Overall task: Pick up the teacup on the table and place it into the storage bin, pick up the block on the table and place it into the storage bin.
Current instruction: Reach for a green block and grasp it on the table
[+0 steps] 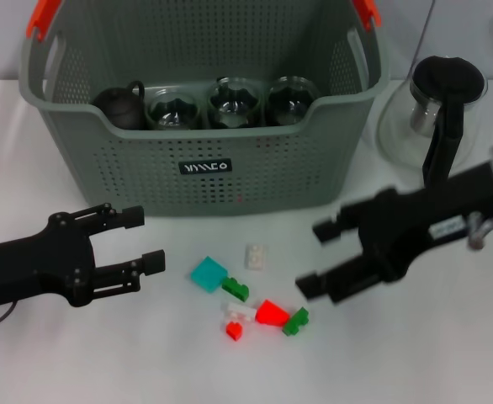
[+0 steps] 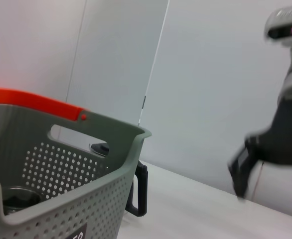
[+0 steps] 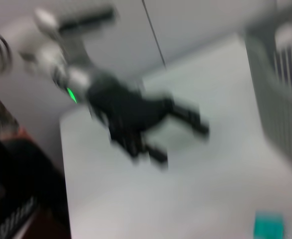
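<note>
Storage bin (image 1: 255, 168): grey-green, perforated, orange-handled.

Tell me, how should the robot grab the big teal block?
Probably from straight above, pinching two opposite flat sides of the teal block. It lies flat on the table with its top bare. A green brick touches one corner, so the fingers should close across the free edges. The open left gripper is nearest; the right gripper is open too.
</note>
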Motion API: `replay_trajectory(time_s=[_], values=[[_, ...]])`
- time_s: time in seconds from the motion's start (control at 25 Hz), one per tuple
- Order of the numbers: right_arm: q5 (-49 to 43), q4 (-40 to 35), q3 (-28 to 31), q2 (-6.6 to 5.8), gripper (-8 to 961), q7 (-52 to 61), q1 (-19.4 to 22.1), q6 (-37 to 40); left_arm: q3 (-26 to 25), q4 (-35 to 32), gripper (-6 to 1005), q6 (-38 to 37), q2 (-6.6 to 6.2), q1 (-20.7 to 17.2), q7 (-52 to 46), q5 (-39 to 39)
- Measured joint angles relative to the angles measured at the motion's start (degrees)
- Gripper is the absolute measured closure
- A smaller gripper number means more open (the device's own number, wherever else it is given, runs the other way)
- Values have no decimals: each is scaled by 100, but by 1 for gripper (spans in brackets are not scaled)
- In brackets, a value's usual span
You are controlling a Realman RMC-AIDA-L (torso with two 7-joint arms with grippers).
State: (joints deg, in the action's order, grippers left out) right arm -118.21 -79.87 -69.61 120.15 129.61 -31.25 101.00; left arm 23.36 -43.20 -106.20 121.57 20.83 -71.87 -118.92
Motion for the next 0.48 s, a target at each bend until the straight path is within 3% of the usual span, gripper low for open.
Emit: replay_trajectory(time_s=[0.2,0.48], values=[[-1205,254,-812,15,15,1237,-416,-185,2,29,234,17,-27,69,51,-1],[-1914,1072,-2602,26,14,2505,-1175,-1183,2,38,234,99,3,28,288,-124]])
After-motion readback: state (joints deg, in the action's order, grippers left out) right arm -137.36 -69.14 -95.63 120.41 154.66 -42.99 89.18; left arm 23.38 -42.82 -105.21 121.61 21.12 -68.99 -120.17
